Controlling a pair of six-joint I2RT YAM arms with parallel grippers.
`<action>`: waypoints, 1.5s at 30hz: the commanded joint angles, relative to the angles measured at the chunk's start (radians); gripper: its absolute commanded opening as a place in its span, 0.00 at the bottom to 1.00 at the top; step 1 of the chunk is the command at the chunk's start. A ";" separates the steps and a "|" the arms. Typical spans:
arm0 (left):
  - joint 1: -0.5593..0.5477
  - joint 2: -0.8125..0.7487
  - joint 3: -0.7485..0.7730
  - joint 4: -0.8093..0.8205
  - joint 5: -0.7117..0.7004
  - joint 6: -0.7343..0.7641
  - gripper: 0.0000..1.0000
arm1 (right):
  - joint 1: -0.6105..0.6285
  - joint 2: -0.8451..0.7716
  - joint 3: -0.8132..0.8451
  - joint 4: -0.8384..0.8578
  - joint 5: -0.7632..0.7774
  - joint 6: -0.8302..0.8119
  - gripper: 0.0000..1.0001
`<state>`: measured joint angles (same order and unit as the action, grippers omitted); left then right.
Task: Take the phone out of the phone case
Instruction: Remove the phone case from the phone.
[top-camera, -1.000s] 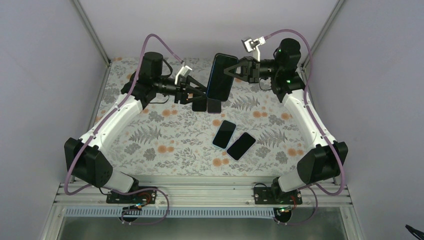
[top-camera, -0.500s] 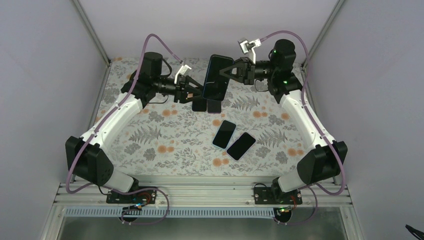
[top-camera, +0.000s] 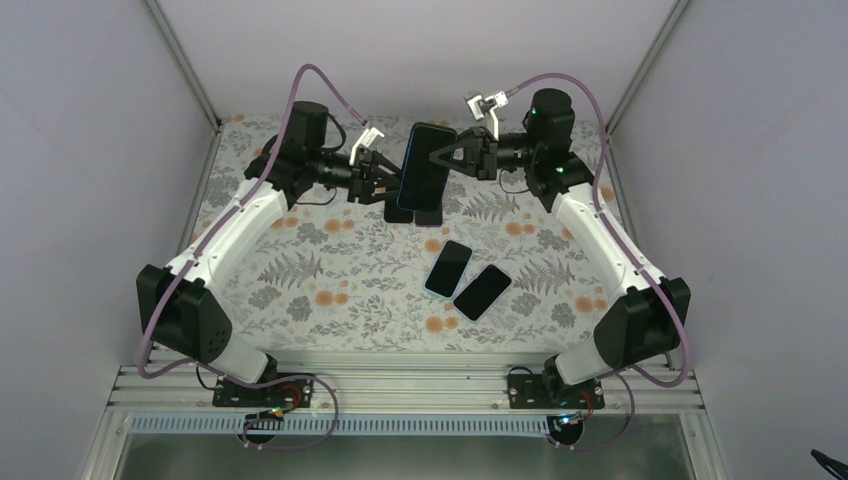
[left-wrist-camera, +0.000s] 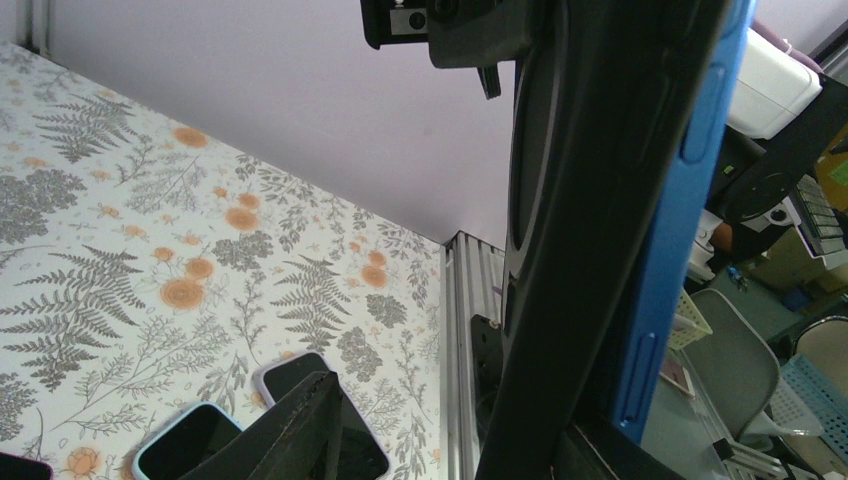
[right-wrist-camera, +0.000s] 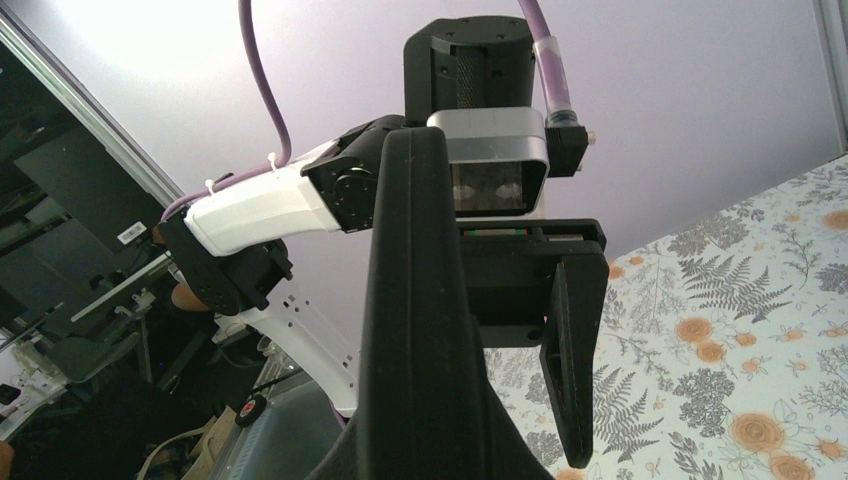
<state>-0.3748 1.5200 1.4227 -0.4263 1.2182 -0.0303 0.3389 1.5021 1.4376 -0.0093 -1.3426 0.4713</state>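
One phone (top-camera: 424, 165) in its blue case (left-wrist-camera: 682, 230) hangs upright in the air over the far middle of the table (top-camera: 330, 262), one long edge turned to each arm. We see the right gripper (top-camera: 447, 155) pinching its right edge, and nothing else bears it. The left gripper (top-camera: 388, 186) stands spread at the opposite edge: in the left wrist view the table shows between one finger (left-wrist-camera: 305, 430) and the phone. Right beneath, two dark slabs (top-camera: 396, 213) (top-camera: 431, 216) lie flat, but there is plenty of room downward, and the back wall (top-camera: 400, 60) is near behind. Toward us the table is open as far as two spare phones (top-camera: 448, 268) (top-camera: 482, 291) lying side by side. Against a second ago, the phone has travelled left and slightly lower, in between the left fingers, with the right arm reaching further across. The spare phones have not moved.
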 joint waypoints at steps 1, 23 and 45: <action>0.005 0.020 0.094 0.133 -0.088 -0.022 0.44 | 0.125 -0.006 -0.062 -0.086 -0.265 0.008 0.04; -0.019 0.001 -0.013 0.328 0.014 -0.208 0.14 | 0.161 0.050 -0.052 -0.097 -0.253 0.012 0.04; 0.085 0.021 -0.178 0.560 -0.062 -0.622 0.02 | -0.043 0.067 0.096 -0.287 0.113 -0.103 0.90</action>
<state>-0.3099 1.5345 1.2419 0.0826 1.2095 -0.5549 0.3202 1.5883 1.4860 -0.1879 -1.3617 0.4759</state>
